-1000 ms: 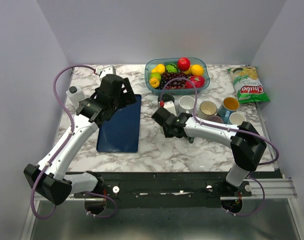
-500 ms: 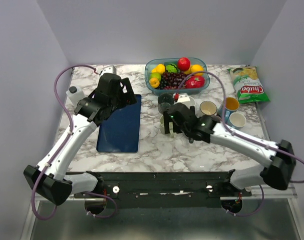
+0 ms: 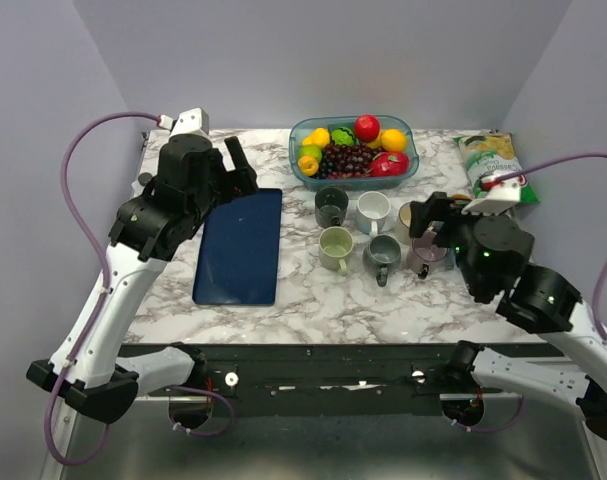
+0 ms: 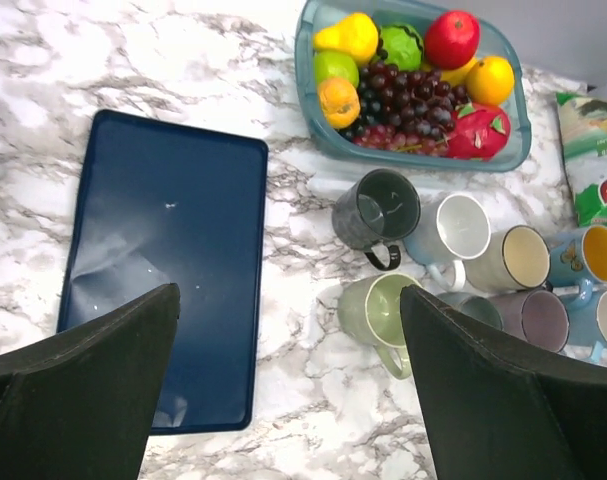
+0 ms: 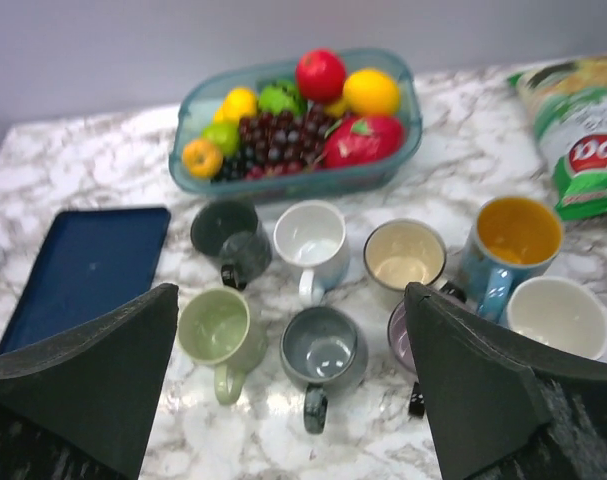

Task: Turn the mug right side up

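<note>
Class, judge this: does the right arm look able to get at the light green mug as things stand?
Probably yes. The right gripper hangs open overhead, and the light green mug stands upright at the row's left end, bare marble beside it.

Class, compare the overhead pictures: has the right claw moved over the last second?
Yes. The right claw has swung to the right, from just in front of the fruit bowl to a spot nearer the chip bag.

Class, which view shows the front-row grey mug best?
The right wrist view: the grey mug sits whole, upright, handle toward the camera. The top external view shows it small; the left wrist view shows only part of its rim behind a finger.
</note>
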Tool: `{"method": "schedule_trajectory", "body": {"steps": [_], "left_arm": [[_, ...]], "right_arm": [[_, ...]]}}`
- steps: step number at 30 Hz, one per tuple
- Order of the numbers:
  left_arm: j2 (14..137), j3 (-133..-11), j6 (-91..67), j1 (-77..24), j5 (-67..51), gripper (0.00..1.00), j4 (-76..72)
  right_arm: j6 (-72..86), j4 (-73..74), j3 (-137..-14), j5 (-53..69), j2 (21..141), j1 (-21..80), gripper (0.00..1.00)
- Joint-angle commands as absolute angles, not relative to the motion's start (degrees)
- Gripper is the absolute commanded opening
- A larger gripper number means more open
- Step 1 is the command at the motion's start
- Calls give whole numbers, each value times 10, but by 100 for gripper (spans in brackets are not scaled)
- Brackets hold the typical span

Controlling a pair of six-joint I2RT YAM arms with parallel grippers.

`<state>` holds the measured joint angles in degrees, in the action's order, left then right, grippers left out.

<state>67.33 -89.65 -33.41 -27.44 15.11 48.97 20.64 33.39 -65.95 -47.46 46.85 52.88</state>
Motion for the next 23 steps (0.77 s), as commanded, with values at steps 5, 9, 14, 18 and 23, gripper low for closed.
{"method": "schedule_trajectory", "body": {"steps": [5,9,14,18,23], "left_arm": [[570,-870,-309,-272,231,99,407],[546,-862,-297,-272,241,99,386],[531,-856,-284,-272,258,99,367],[527,-857,-279,-272,254,99,365],[538,-874,-276,-272,261,99,382]], "right_arm": [[136,310,-720,-553,423,527,100],[141,306,-727,-546,414,526,100],[141,300,-733,-549,401,526,100],[131,289,-733,-552,391,527,100],[129,283,-735,-552,386,526,100]]}}
